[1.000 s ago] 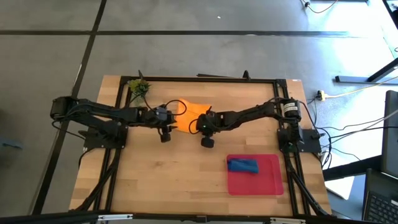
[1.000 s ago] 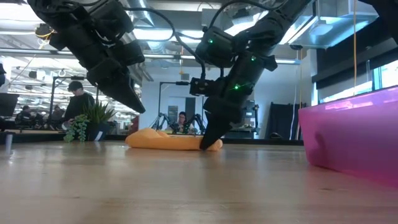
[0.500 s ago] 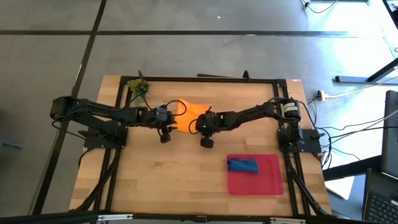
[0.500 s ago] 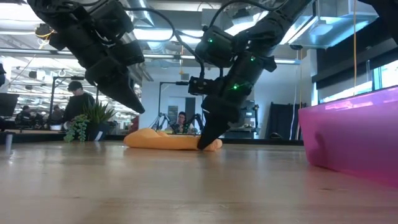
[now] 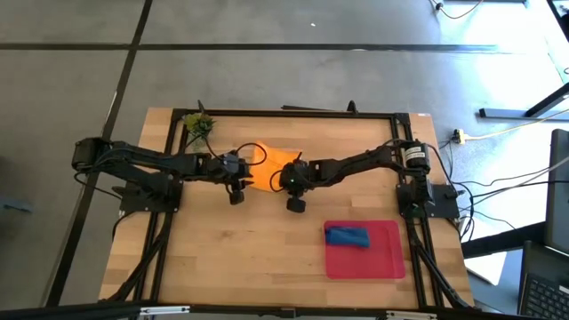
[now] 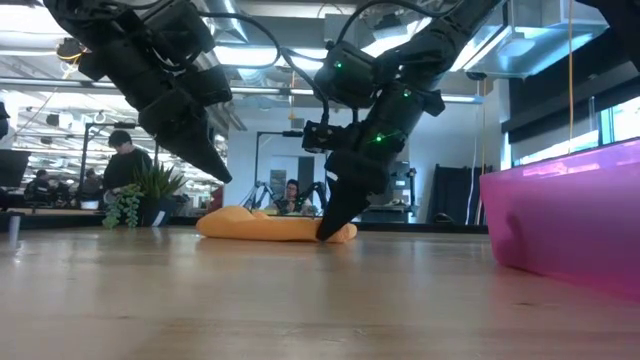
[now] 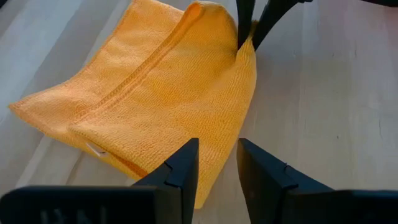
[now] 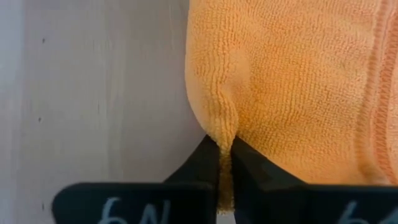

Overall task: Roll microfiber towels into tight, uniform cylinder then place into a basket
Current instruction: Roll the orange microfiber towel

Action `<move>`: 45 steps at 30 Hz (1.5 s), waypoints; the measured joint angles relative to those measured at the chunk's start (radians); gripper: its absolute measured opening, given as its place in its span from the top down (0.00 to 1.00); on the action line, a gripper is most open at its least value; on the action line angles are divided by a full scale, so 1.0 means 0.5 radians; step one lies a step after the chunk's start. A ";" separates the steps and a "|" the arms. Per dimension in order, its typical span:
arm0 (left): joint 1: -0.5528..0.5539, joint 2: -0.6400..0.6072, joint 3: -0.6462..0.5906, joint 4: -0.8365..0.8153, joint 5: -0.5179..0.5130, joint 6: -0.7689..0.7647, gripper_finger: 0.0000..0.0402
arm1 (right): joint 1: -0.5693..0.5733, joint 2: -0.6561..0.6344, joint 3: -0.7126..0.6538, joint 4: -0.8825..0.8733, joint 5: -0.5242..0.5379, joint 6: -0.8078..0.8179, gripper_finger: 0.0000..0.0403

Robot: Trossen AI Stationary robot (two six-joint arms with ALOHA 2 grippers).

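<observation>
The orange towel (image 5: 271, 158) lies loosely folded on the far middle of the table, its underside on the wood; it also shows in the low view (image 6: 270, 226). My right gripper (image 5: 279, 178) is shut on its right-hand edge. My left gripper (image 6: 220, 172) hovers above the towel's left part, slightly open and empty (image 7: 217, 165). The blue towel (image 5: 347, 236) lies rolled in the red tray (image 5: 382, 262) at the near right. My right gripper pinches a small pucker of the orange towel's edge (image 8: 224, 132) between its two fingertips; one layer or several, I cannot tell. The fingers slant down from the table's right side (image 6: 335, 205). The pinched edge sits at table level and the rest lies slack on the wood.
A small potted plant (image 5: 197, 124) stands at the far left corner. The tray's wall (image 6: 560, 215) rises close on the right in the low view. Bare wood lies in front of the towel. People (image 6: 120, 160) sit in the room behind.
My right gripper has gone a little toward the table's left edge, still shut on the towel's edge, and the orange towel has slid slightly left with it.
</observation>
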 joint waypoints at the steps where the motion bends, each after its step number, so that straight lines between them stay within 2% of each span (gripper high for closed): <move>1: 0.001 0.000 0.000 0.002 0.000 -0.003 0.74 | 0.000 0.000 0.000 0.000 -0.005 -0.001 0.96; 7: 0.003 0.001 0.000 -0.003 0.025 0.001 0.72 | 0.000 0.000 0.000 0.000 -0.012 0.002 0.95; 10: 0.001 0.043 0.000 -0.010 0.029 0.107 0.73 | -0.003 0.000 0.000 0.000 -0.012 0.048 0.94; 21: 0.001 0.398 -0.001 0.000 -0.135 0.408 0.73 | -0.007 0.000 0.000 0.009 -0.013 0.054 0.95; 28: -0.002 0.542 0.009 0.035 -0.208 0.434 0.73 | -0.007 0.000 0.001 0.014 -0.013 0.055 0.96; 32: -0.006 0.569 0.009 0.029 -0.208 0.431 0.79 | -0.010 0.000 0.001 0.014 -0.013 0.106 0.96; 35: -0.005 0.571 0.008 0.021 -0.197 0.432 0.90 | -0.010 0.000 0.001 0.012 -0.029 0.106 0.96; 37: -0.002 0.570 0.008 0.015 -0.163 0.430 0.97 | -0.019 -0.001 0.003 0.005 -0.111 0.114 0.97; 42: 0.001 0.545 0.057 -0.103 0.032 0.428 0.99 | -0.064 -0.003 0.004 -0.029 -0.422 0.268 0.97; 45: 0.028 0.516 0.157 -0.293 0.225 0.428 1.00 | -0.085 -0.003 0.005 -0.057 -0.456 0.311 0.97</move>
